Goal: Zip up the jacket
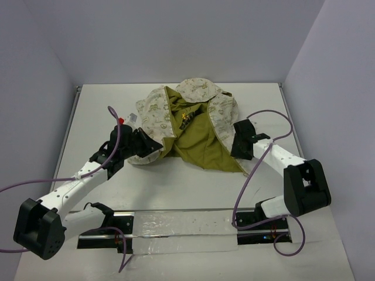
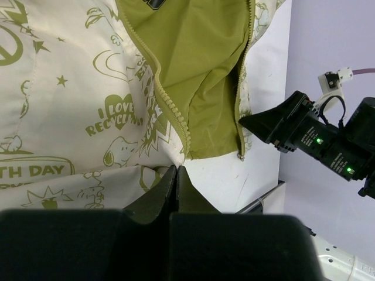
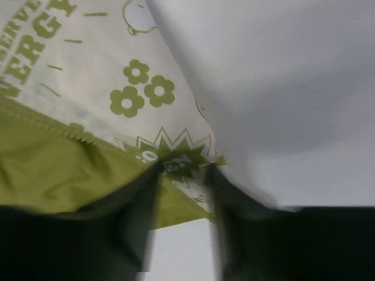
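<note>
Right gripper (image 3: 183,171) part-open astride jacket (image 3: 135,82) hem

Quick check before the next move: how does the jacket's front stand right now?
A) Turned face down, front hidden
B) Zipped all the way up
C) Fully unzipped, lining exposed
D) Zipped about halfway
C: the jacket lies spread open, its zipper halves run apart from each other, and the olive lining shows between them.
</note>
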Action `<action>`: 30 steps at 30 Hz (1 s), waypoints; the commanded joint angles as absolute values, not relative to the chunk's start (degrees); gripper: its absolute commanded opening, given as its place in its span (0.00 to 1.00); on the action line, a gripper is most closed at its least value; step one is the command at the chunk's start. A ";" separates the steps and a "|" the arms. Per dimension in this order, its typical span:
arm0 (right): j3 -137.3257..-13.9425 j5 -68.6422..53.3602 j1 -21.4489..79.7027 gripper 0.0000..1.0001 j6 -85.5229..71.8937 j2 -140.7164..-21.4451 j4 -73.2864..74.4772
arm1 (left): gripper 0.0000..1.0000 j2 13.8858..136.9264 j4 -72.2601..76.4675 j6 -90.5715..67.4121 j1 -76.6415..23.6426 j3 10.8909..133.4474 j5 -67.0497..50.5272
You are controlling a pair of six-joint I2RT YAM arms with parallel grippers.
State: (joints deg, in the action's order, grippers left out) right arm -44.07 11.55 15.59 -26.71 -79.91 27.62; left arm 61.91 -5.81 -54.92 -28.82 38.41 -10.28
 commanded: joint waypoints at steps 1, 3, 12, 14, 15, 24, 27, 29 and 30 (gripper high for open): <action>-42.91 5.52 15.63 0.25 -25.40 -79.08 21.48 | 0.00 61.33 -5.61 -53.98 -28.58 41.54 -9.49; -42.08 2.55 15.95 0.01 -25.75 -77.89 20.80 | 0.00 61.96 -6.31 -53.63 -28.65 42.28 -9.47; -46.80 0.49 22.17 0.00 -28.61 -63.90 25.56 | 0.00 62.92 -11.20 -49.33 -24.83 50.25 -6.75; -49.41 0.35 22.41 0.00 -29.48 -61.28 25.84 | 0.00 63.62 -13.46 -48.09 -23.35 53.74 -6.73; -52.21 0.35 22.41 0.00 -29.87 -60.21 26.32 | 0.00 64.52 -14.87 -46.93 -21.87 57.92 -6.57; -74.59 7.80 20.87 0.00 -30.15 -59.67 31.23 | 0.00 66.75 -26.07 -47.49 -14.32 79.56 0.00; -77.92 7.30 18.32 0.00 -30.11 -59.54 32.90 | 0.00 64.29 -31.05 -46.27 -12.27 81.03 4.80; -77.90 7.44 16.15 0.00 -29.42 -58.65 33.46 | 0.00 62.41 -33.25 -45.86 -10.03 80.85 6.71; -77.40 7.82 15.17 0.00 -29.21 -58.18 33.86 | 0.00 61.72 -34.12 -45.64 -8.73 80.18 6.98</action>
